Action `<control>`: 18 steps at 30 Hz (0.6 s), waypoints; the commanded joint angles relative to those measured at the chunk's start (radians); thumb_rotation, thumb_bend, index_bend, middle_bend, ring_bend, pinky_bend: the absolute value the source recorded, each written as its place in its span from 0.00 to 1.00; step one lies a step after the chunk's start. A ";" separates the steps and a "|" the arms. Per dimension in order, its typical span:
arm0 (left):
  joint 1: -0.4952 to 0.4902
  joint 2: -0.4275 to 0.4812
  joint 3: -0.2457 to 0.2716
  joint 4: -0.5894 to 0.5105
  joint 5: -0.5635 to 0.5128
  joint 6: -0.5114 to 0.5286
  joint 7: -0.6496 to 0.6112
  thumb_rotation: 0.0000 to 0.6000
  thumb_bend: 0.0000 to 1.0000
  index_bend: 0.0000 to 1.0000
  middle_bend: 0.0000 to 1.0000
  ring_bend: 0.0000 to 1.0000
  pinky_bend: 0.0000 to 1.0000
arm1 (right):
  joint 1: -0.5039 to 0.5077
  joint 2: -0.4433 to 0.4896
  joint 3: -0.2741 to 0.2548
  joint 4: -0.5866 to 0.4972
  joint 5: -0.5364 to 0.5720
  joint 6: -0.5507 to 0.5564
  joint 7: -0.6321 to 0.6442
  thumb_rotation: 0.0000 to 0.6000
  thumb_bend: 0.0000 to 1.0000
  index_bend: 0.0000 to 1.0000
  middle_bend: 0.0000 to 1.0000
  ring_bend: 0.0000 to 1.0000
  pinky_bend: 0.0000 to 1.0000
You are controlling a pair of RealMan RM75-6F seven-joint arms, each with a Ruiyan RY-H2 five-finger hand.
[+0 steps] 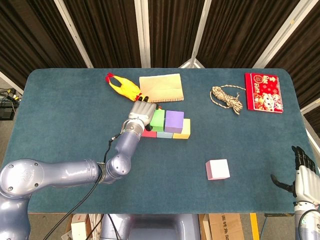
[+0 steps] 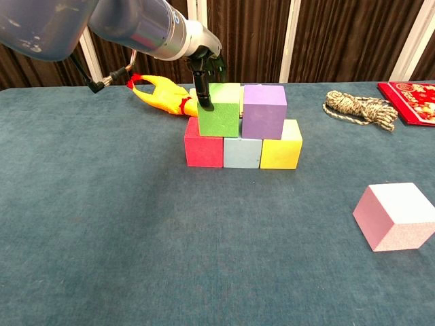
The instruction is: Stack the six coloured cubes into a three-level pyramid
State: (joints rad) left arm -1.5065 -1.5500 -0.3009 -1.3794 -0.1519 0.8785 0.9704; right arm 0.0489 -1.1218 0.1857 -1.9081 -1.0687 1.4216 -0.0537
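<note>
A bottom row of a red cube, a light blue cube and a yellow cube stands mid-table. A purple cube sits on the light blue and yellow ones. Beside it, a green cube rests over the red and light blue cubes. My left hand grips the green cube from its left and back side, one finger down its front left edge. A pink cube lies alone at the near right. My right hand hangs at the table's right front corner, fingers apart and holding nothing.
A yellow rubber chicken and a tan paper pad lie just behind the stack. A coiled rope and a red packet are at the back right.
</note>
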 commanded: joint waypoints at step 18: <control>-0.001 -0.017 -0.002 0.015 -0.012 0.000 0.009 1.00 0.38 0.27 0.27 0.01 0.00 | 0.001 0.000 0.002 0.002 0.004 -0.003 0.003 1.00 0.25 0.07 0.03 0.00 0.00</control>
State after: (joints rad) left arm -1.5071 -1.5672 -0.3028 -1.3640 -0.1639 0.8789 0.9797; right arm 0.0499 -1.1216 0.1880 -1.9057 -1.0647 1.4190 -0.0508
